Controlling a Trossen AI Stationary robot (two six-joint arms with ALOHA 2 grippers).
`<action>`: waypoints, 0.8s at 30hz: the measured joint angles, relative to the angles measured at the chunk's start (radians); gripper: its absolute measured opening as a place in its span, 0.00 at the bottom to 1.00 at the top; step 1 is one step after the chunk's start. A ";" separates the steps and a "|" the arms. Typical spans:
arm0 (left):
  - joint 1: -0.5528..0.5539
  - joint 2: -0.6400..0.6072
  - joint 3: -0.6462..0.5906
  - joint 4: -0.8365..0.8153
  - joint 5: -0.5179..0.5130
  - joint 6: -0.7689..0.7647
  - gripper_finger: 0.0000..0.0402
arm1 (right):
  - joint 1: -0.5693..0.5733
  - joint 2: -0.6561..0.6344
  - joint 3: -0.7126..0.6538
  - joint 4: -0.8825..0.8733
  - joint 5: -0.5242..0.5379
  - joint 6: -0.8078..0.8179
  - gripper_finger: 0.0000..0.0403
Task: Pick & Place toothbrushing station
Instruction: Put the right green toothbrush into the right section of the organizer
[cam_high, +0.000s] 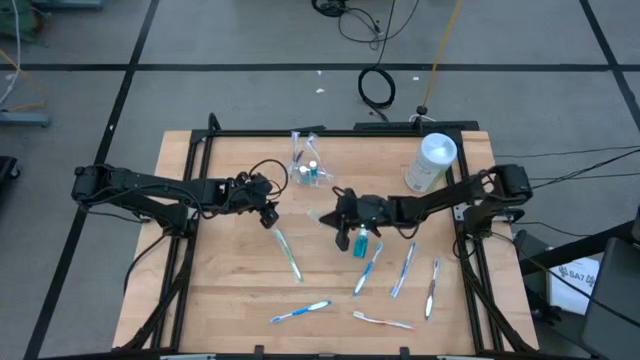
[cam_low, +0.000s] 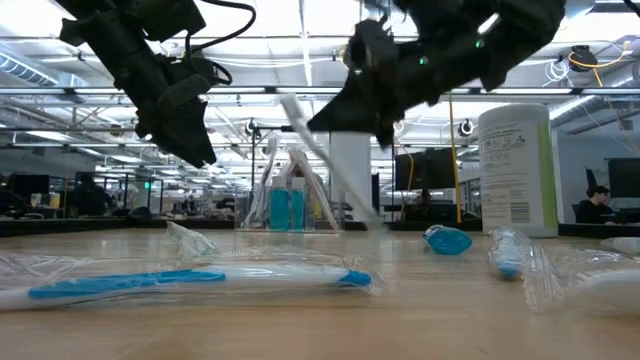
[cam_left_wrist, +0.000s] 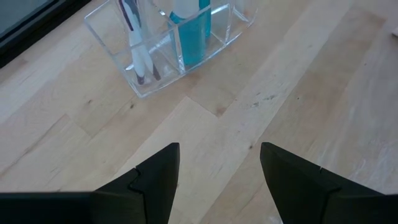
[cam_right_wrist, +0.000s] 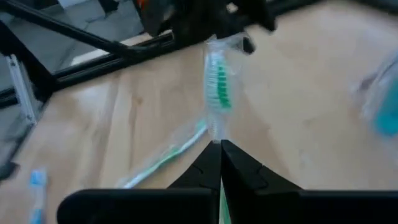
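lifting phase: right gripper (cam_right_wrist: 220, 144) clamped shut on a wrapped green-bristled white toothbrush (cam_right_wrist: 216, 87) (raised mid-table), next needing carriage to the clear plastic organiser (cam_high: 306, 165); left gripper (cam_left_wrist: 217, 165) hovers, jaws wide, empty.

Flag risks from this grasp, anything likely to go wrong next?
1. The right hand is shut on the wrapped toothbrush at one end only; the long free end could swing or slip.
2. The clear organizer already holds brushes and two teal bottles, so the slots look tight; a tilted brush may catch the rim.
3. The left hand, open, hangs near the organizer, and another teal bottle lies under the right arm; either could get bumped.
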 joint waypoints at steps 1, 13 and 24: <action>0.000 0.000 0.000 0.000 0.000 0.000 0.58 | 0.000 -0.018 -0.001 0.002 0.018 -0.036 0.00; 0.000 0.000 0.000 0.042 0.000 0.030 0.58 | -0.052 -0.131 0.000 0.245 0.330 -0.505 0.00; 0.000 0.000 0.000 0.042 -0.007 0.033 0.58 | -0.210 -0.105 0.001 0.373 0.214 -0.503 0.00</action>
